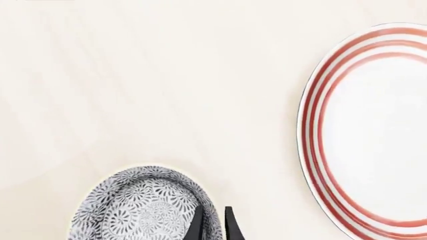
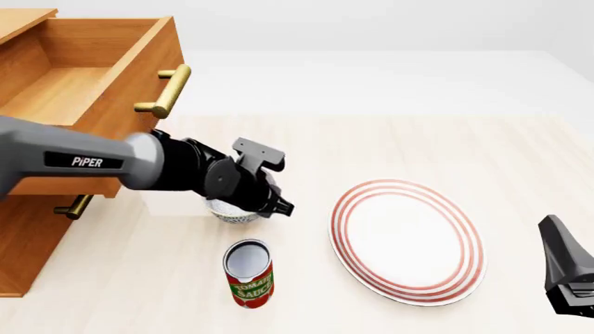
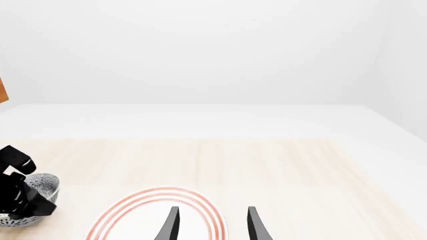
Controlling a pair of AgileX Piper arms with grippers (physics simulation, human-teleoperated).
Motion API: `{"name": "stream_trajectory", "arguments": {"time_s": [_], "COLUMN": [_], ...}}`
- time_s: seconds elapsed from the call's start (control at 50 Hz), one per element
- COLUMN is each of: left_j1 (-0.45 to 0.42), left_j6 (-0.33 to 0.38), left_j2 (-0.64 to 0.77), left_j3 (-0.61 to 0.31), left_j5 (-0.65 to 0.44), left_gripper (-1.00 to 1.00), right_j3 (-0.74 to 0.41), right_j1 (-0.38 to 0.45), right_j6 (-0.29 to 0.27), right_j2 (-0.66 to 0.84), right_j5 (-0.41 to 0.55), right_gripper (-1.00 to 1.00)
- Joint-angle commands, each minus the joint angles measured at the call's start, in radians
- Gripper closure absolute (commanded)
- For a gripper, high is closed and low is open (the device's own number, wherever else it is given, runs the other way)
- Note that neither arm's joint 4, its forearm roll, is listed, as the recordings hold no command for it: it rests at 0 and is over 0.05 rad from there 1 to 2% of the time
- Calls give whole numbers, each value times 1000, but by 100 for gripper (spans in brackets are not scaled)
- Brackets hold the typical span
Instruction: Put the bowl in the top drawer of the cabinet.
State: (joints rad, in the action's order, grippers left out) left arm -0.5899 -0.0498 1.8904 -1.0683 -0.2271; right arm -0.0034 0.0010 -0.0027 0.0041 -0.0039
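The speckled grey-and-white bowl (image 2: 230,213) stands on the table just in front of the cabinet (image 2: 26,243); it also shows in the left wrist view (image 1: 140,210). My left gripper (image 1: 213,209) straddles its rim, one finger inside and one outside, shut on the wall. From the front the left gripper (image 2: 267,202) hides most of the bowl. The top drawer (image 2: 88,83) is pulled out and open, brass handle (image 2: 165,90) facing the table. My right gripper (image 3: 212,225) is open to the right of the plate, holding nothing, low at the right (image 2: 566,271).
A large red-ringed white plate (image 2: 408,240) lies right of the bowl. A red tomato sauce can (image 2: 249,273) stands upright just in front of the bowl. The lower drawer's handle (image 2: 72,207) sits under the open drawer.
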Motion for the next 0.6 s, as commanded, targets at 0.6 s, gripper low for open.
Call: {"name": "stream_trajectory", "arguments": {"time_s": [0.6], "left_j1": [18], "left_j6": [116], "left_j2": [-198], "left_j3": [-88], "left_j5": [-181], "left_gripper": [100], "right_j3": [0], "right_j1": [0], "right_j6": [0], "right_j2": [0], "right_j5": [0], "right_gripper": [-100]}}
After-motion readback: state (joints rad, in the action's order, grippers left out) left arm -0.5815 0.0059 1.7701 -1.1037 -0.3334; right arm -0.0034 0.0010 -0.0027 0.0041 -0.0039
